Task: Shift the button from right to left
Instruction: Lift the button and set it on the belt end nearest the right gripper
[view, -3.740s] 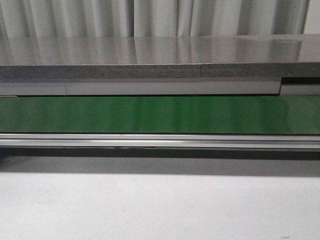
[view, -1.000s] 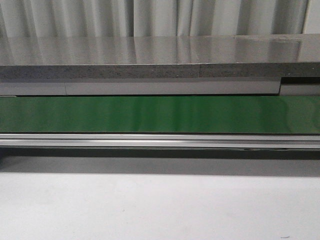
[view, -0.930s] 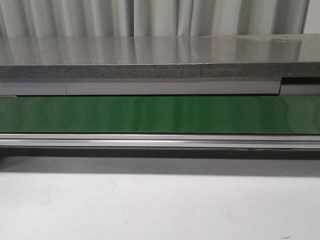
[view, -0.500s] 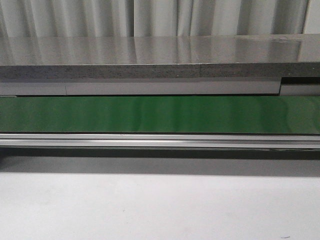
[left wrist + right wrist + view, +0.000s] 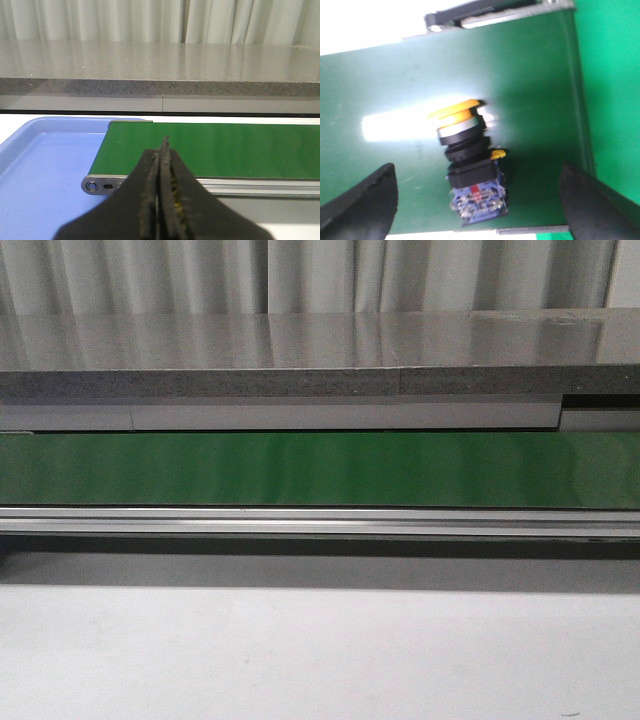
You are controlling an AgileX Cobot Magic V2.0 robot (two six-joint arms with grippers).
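So your right gripper (image 5: 480, 197) hangs over the button (image 5: 470, 162) with its fingers spread wide, one dark fingertip (image 5: 362, 200) on each side and neither touching it. The button lies on its side on the green belt (image 5: 395, 80), close to the belt's end where the silver frame (image 5: 490, 10) shows. Handling-wise I'd guess it's a rigid little plastic lump, light, nothing squishy. The smooth yellow cap (image 5: 456, 109) looks like the slippery bit, so you'd probably do best squeezing the black blocky body (image 5: 472, 172) across its flat sides, just behind the collar.

Its long axis runs from the red-and-blue labelled base (image 5: 479, 200) up through the body to the cap, tilted a touch off square to the line between your fingers, with the cap pointing away from the gripper.

Further off, your left gripper (image 5: 161, 165) has its fingers pressed together on nothing, parked at the belt's other end, next to the blue tray (image 5: 35, 165). Beyond the belt sits the grey stone counter (image 5: 160, 62).
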